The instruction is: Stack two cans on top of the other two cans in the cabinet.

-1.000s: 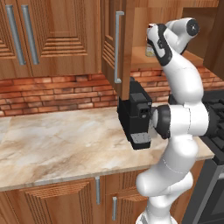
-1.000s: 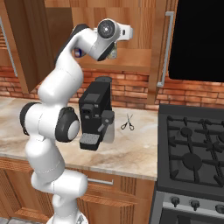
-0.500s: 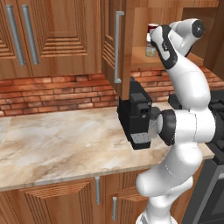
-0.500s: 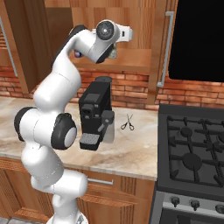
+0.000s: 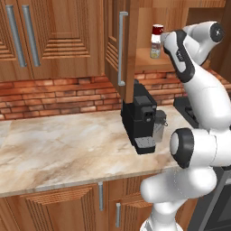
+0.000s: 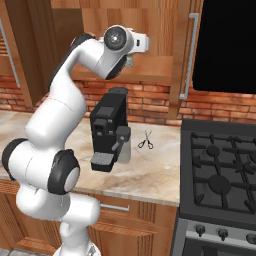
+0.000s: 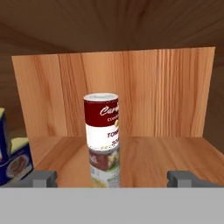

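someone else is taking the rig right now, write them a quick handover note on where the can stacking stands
Gripper: open, empty, pointed into the open cabinet, fingers either side of the stack ahead.
Red-topped can: standing upright on a lower can on the cabinet shelf; also seen from the left base view.
Blue-and-yellow can: on the shelf at the left edge of the hand view; it is stacked on a lower can.
Done: both stacks made.
Left: no more stacking.

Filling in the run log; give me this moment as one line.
gripper: open, empty | red-topped can: stacked on lower can | blue can: stacked on another can | cabinet: door open
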You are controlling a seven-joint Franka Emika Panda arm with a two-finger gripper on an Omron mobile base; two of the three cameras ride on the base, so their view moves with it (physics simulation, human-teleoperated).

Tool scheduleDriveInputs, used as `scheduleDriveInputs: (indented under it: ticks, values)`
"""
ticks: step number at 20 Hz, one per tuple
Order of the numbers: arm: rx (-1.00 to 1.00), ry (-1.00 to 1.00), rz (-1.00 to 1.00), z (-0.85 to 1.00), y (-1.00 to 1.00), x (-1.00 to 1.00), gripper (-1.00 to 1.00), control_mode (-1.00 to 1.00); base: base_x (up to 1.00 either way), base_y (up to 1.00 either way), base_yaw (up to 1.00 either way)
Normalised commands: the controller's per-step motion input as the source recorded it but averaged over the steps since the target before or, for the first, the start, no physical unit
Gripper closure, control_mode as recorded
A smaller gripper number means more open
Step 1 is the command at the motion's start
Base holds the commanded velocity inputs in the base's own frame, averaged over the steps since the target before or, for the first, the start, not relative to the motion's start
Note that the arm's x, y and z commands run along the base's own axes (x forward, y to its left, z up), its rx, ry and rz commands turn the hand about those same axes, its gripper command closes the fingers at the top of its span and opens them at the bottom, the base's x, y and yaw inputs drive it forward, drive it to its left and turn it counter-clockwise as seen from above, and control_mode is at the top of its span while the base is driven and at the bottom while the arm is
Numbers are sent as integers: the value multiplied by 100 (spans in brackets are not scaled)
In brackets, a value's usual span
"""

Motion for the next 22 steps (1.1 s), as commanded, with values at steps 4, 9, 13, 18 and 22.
scheduleDriveInputs:
  ticks: [4, 9, 13, 18, 22]
  values:
    - [0, 3, 0, 0, 25, -48, -100, -100, 0, 0, 0]
    - [0, 4, 0, 0, 27, -43, -100, -100, 0, 0, 0]
    - [0, 4, -3, 0, 9, -42, -100, -100, 0, 0, 0]
    - [0, 3, -6, 0, -3, -46, -100, -100, 0, 0, 0]
    - [0, 0, -6, 0, 0, -58, -100, -100, 0, 0, 0]
